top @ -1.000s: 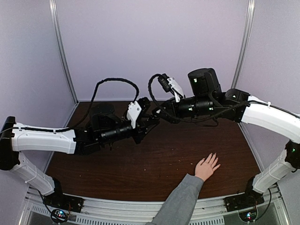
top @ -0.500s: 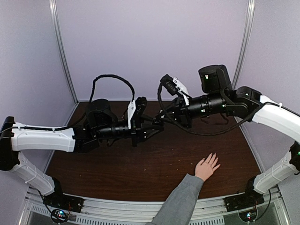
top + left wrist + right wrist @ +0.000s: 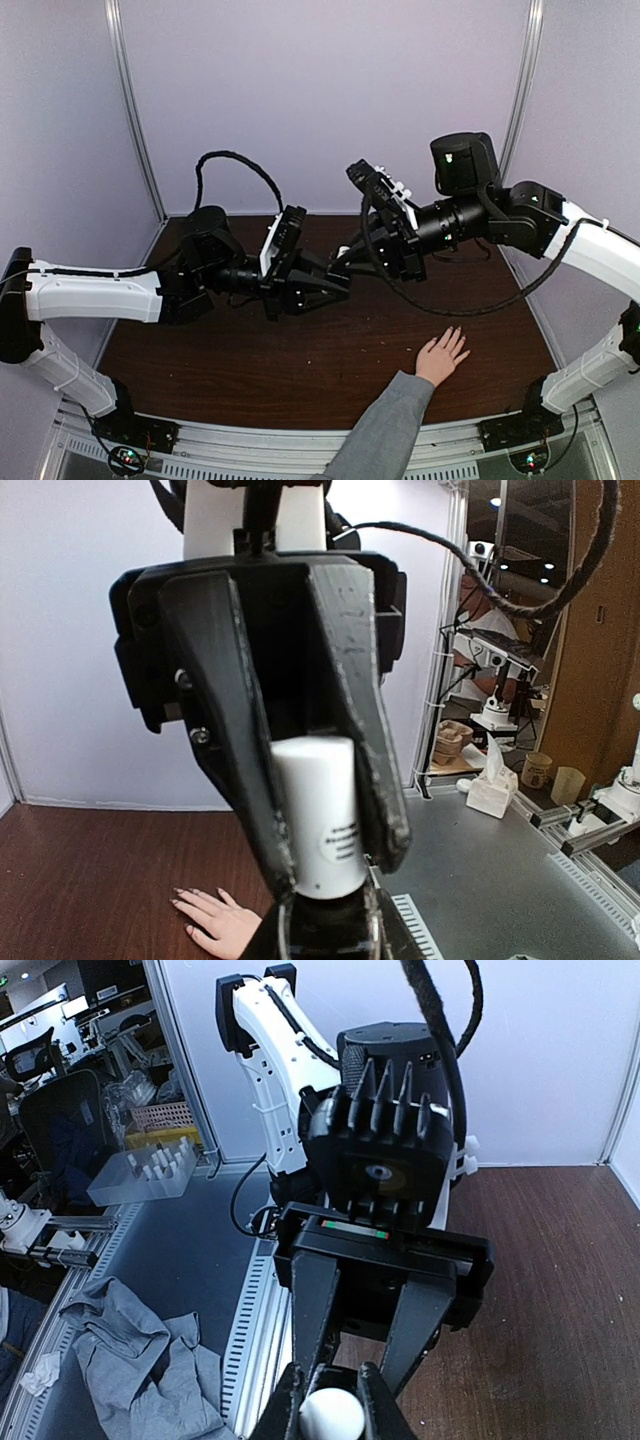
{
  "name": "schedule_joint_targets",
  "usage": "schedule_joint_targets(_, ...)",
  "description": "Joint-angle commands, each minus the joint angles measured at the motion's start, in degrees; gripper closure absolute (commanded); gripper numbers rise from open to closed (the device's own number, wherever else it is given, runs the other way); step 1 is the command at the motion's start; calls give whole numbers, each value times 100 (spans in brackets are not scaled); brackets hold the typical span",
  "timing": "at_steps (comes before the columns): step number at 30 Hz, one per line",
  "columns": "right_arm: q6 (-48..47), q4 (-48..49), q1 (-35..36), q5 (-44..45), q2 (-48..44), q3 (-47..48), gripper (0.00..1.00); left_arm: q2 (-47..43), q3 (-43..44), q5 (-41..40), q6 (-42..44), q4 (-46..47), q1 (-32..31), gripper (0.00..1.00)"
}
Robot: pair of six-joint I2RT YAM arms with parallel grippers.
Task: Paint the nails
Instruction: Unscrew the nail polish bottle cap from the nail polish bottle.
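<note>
Two-finger right gripper [image 3: 338, 868]: clamped on the white cap [image 3: 318, 820].
Left gripper [image 3: 328, 930]: closed around the polish bottle [image 3: 322, 912] below it.
Nails [image 3: 457, 336]: well apart from both; hand [image 3: 440, 357] flat by the table [image 3: 250, 370] near edge, right of centre.
Axis: fingers spread toward far-right corner.

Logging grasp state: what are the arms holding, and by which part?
Left gripper clamps the polish bottle below its white cap, fingers on opposite sides. Right gripper appears to pinch the same bottle's end.
</note>
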Motion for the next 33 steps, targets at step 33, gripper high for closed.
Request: schedule_joint_targets(33, 2619, 404, -64, 3570, 338, 166, 42, 83, -108, -4842, 1924, -311, -292, 100)
